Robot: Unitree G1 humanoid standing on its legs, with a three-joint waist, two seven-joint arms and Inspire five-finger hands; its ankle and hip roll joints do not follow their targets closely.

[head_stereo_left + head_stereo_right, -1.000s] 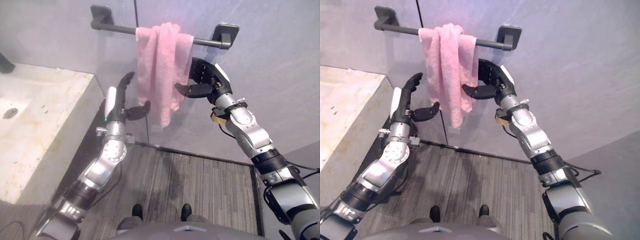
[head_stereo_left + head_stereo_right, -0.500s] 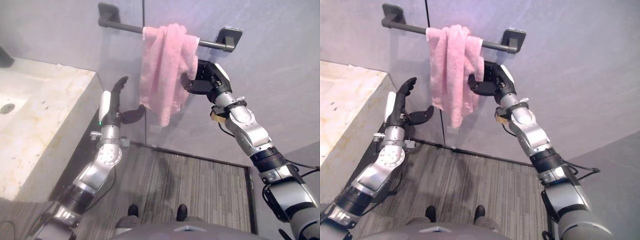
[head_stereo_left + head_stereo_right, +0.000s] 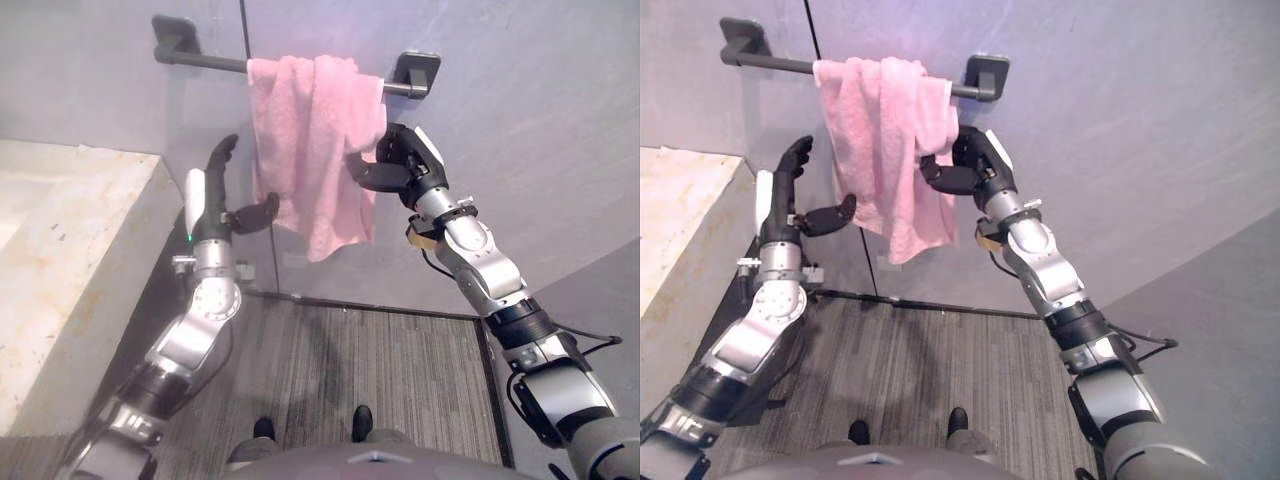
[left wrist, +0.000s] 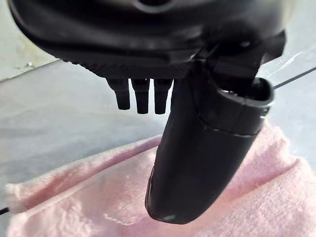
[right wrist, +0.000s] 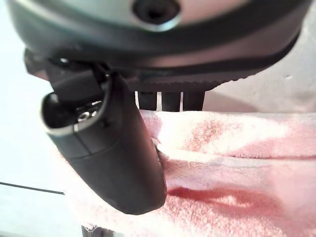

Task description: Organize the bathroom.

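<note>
A grey wall [image 3: 560, 120] takes up most of the head views, with a pale stone counter [image 3: 60, 260] to the robot's left and a striped dark floor [image 3: 380, 360] below. High on the wall runs a dark towel bar [image 3: 205, 62], fixed at each end by a dark bracket. A pink towel [image 3: 310, 150] is draped over the bar toward its right end, bunched in folds and hanging down to a ragged lower edge.

The right hand [image 3: 395, 165] is raised to the towel's right edge just below the bar. Its thumb lies across the front of the cloth and its fingers curl behind it, so it pinches the towel's edge; the right wrist view shows the thumb [image 5: 118, 158] pressed on the pink cloth with the fingers beyond it.

The left hand [image 3: 215, 205] stands upright beside the towel's left edge. Its fingers are straight and point upward, apart from the cloth, while its thumb [image 4: 197, 163] juts out sideways toward the towel's lower left part, touching or nearly touching it.
</note>
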